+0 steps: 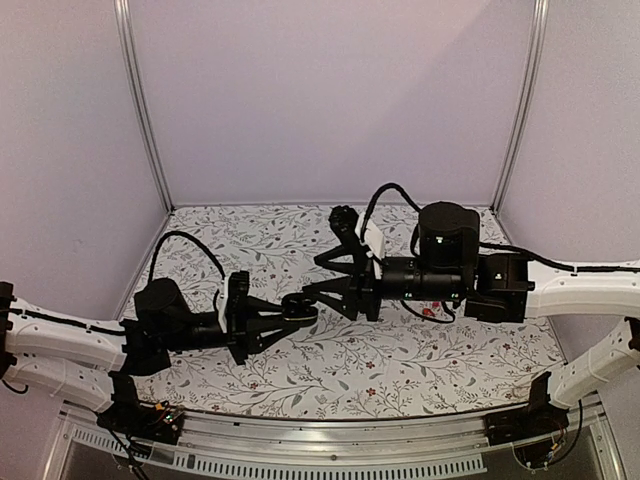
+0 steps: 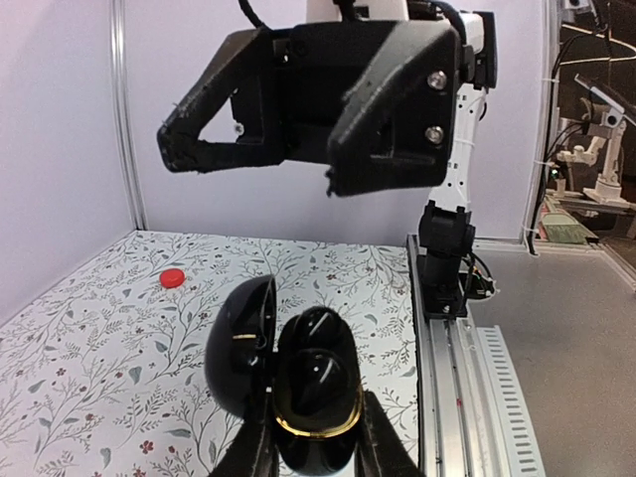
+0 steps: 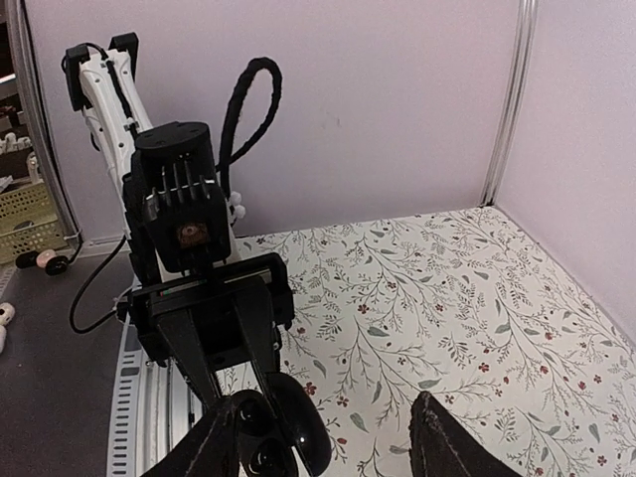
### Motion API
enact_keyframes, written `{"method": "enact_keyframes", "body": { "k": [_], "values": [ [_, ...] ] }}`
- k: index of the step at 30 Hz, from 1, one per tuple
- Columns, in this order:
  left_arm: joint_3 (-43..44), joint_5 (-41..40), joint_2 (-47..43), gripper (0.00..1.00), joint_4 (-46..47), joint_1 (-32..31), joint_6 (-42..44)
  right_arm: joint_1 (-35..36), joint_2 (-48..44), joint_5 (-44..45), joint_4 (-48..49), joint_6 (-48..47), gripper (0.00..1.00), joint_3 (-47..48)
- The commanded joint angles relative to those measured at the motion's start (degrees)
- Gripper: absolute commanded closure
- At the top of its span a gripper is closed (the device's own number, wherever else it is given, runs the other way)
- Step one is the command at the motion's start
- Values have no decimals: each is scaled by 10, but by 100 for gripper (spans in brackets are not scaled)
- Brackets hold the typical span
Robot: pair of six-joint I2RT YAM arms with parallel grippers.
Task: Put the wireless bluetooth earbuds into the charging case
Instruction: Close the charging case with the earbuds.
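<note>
We see the left gripper (image 2: 318, 452) clamped on the charging case (image 2: 316, 383), a glossy black shell with a gold rim and its lid swung open. The right gripper (image 2: 253, 164) hangs above the case, jaws spread wide and empty. One red disc (image 2: 173, 277) lies on the floral table (image 2: 89, 358), well apart from the case.
</note>
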Motion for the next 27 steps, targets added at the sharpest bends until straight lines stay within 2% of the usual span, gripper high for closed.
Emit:
{"method": "enact_keyframes", "body": {
  "k": [1, 4, 10, 15, 27],
  "values": [
    [12, 11, 4, 100, 7, 8, -1, -19, -3, -115, 10, 43, 44, 3],
    [14, 12, 4, 100, 6, 8, 0, -28, 13, -149, 5, 61, 48, 10],
    [15, 11, 2, 100, 3, 8, 0, -42, 59, -248, -20, 89, 48, 42],
    [15, 10, 1, 100, 4, 9, 1, -42, 81, -259, -25, 91, 46, 52],
    [11, -3, -1, 100, 8, 17, -10, -42, 91, -339, -44, 83, 55, 53]
  ]
}}
